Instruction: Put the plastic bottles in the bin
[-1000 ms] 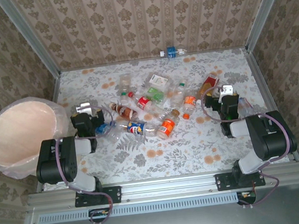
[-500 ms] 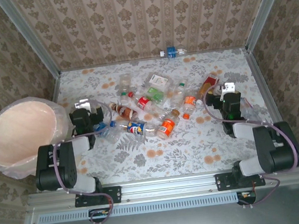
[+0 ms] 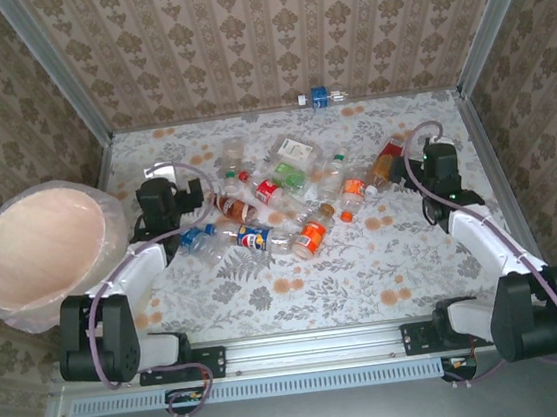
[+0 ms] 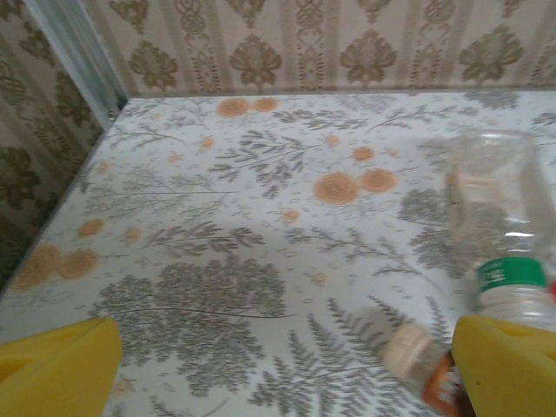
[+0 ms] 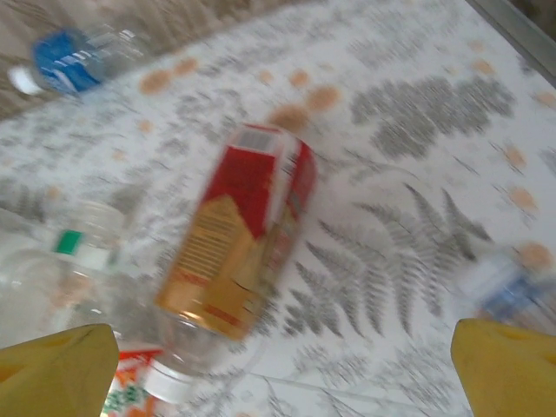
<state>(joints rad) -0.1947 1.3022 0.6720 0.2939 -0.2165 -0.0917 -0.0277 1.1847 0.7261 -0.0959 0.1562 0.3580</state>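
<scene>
Mid-table, the small clear crushed plastic bottles [image 3: 312, 235] lie in a loose heap. None are in the big round peach tub with the bag liner [image 3: 52, 249], which sits off the left edge. Both arms are empty-handed, left gripper [image 4: 282, 373] and right gripper [image 5: 282, 365] spread wide. The right one faces a red-and-gold labelled bottle [image 5: 243, 234] crowded by neighbours, so I reckon a pinch could roll it away or drag others. Overhead you get the long haul to the tub, and the wrist view gives the crowding up close.
</scene>
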